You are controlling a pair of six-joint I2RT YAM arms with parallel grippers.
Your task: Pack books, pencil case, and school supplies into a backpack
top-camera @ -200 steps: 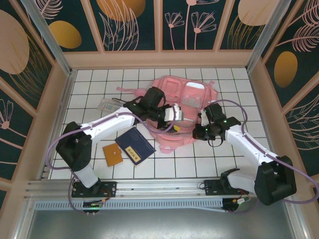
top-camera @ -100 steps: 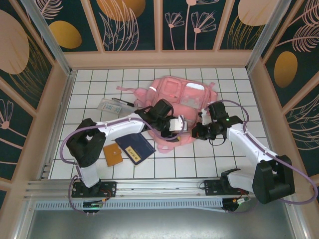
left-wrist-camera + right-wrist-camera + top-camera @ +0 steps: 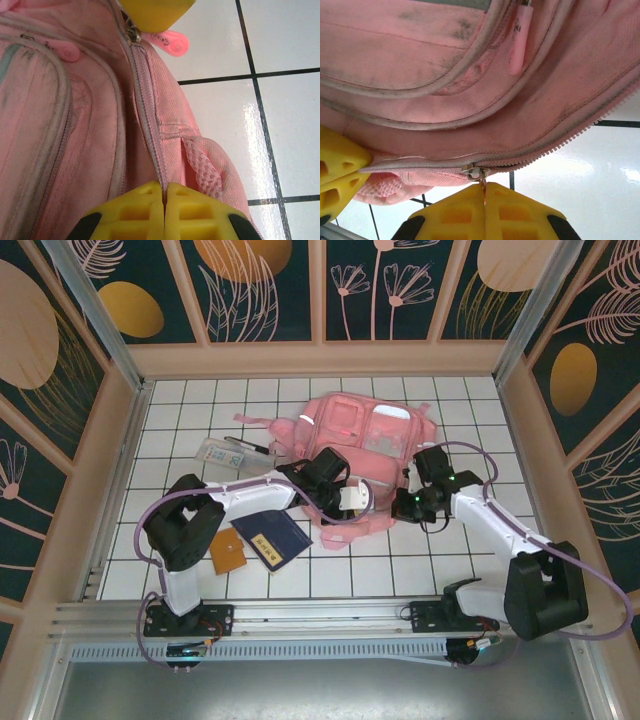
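Observation:
The pink backpack [image 3: 365,435] lies flat at the middle back of the tiled table. At its near edge my left gripper [image 3: 356,499] is shut, pinching the backpack's zipper seam [image 3: 150,135] between its yellow fingertips [image 3: 192,207]. Just to the right, my right gripper [image 3: 404,506] is shut on the metal zipper pull [image 3: 476,173] of the same zipper, whose teeth [image 3: 570,137] stand parted to the right of the slider. The navy-blue book [image 3: 272,537] and the orange-brown notebook [image 3: 226,550] lie on the tiles to the left. The clear pencil case [image 3: 214,452] and a dark pen [image 3: 247,444] lie farther back left.
A pink strap [image 3: 250,420] trails from the backpack's left side. A second pink zipper tab [image 3: 171,42] hangs by the right gripper's fingertip. Wooden walls [image 3: 110,450] close in the table on three sides. Bare tiles [image 3: 440,570] stretch along the near right.
My left gripper has moved down to the backpack's near edge, and shut on the zipper seam. The right gripper stayed shut on the pull, shifting only slightly.

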